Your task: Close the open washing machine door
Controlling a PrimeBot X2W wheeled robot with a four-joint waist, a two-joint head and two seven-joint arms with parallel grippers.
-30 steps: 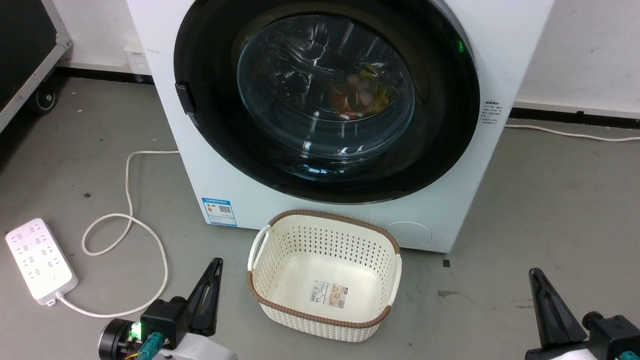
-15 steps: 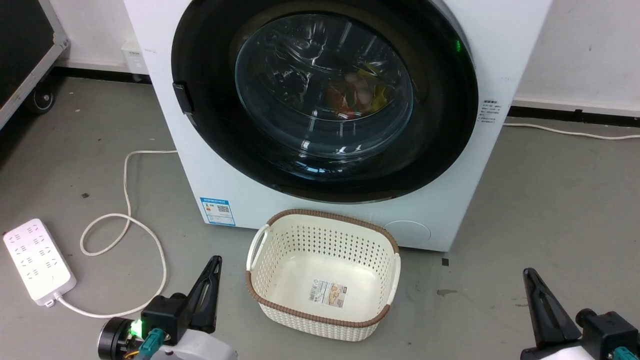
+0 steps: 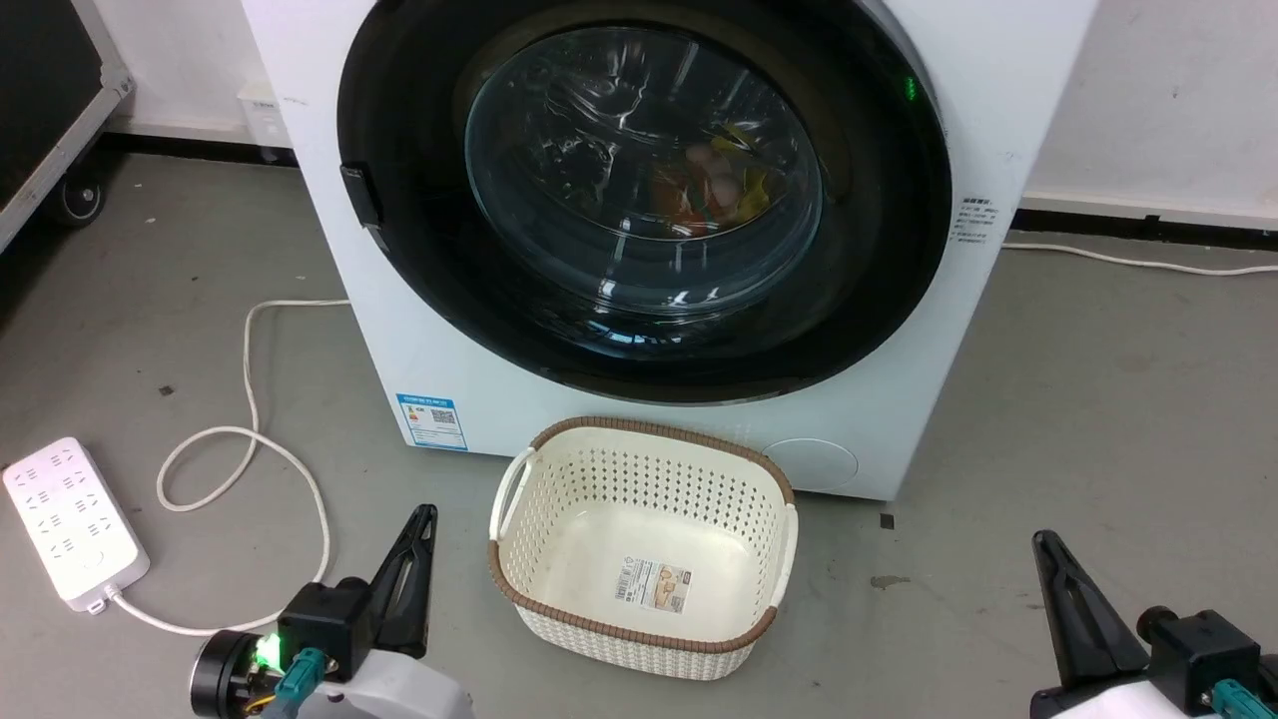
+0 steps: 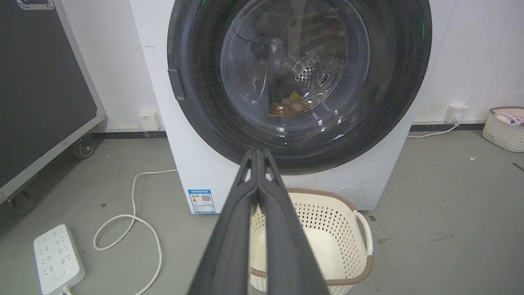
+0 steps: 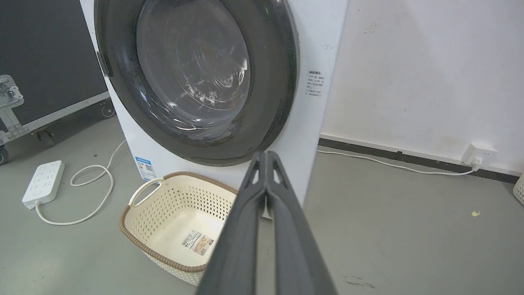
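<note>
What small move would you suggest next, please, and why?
Probably just hold both arms back: the washing machine door looks flush with the washer front, and the left tool and right tool sit shut, low either side of the laundry basket.

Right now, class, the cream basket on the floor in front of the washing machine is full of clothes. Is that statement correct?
Not quite. The basket does stand on the floor in front of the washing machine, but it holds no clothes. The head view shows its bare bottom with a label stuck on it.
</note>
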